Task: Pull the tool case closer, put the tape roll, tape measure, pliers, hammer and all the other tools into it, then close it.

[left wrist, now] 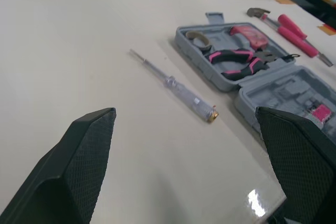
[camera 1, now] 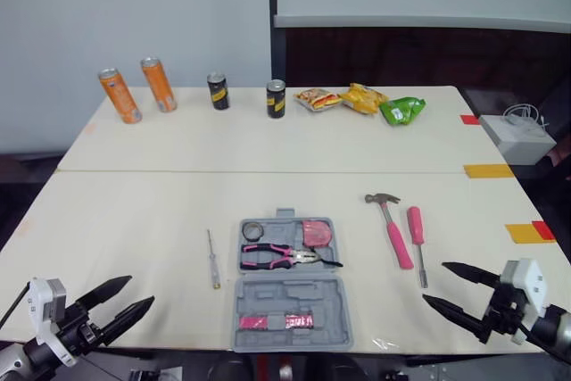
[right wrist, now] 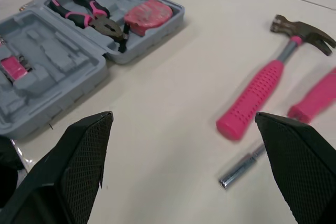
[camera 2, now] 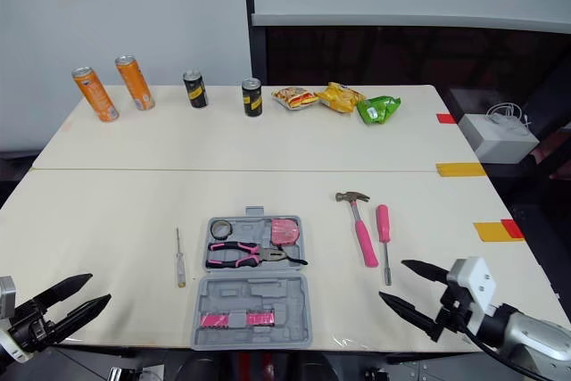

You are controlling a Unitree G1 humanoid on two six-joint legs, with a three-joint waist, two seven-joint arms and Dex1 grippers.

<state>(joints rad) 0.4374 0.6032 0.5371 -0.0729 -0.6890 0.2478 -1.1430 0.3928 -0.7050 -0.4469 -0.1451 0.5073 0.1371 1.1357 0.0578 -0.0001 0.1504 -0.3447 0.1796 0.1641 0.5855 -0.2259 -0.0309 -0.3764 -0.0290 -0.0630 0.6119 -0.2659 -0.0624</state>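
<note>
**Three tools out of the case, both grippers empty**

Tool case (camera 1: 293, 310) lies open at the near table edge, with tape roll (camera 1: 252, 230), tape measure (camera 1: 315, 232) and pliers (camera 1: 281, 256) inside. Left gripper (camera 1: 140, 291) and right gripper (camera 1: 435, 283) are spread wide, holding nothing. Hammer (camera 1: 390, 225) lies just beside the pink screwdriver (camera 1: 416, 234), so grabbing one likely knocks the other. The thin tester screwdriver (camera 1: 213, 260) lies flat, so a pinch may slip.

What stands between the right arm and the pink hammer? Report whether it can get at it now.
Probably yes. The right gripper hovers open near the hammer, which has nothing on it. The pink screwdriver lies beside it on the gripper's side and could crowd the fingers.
</note>
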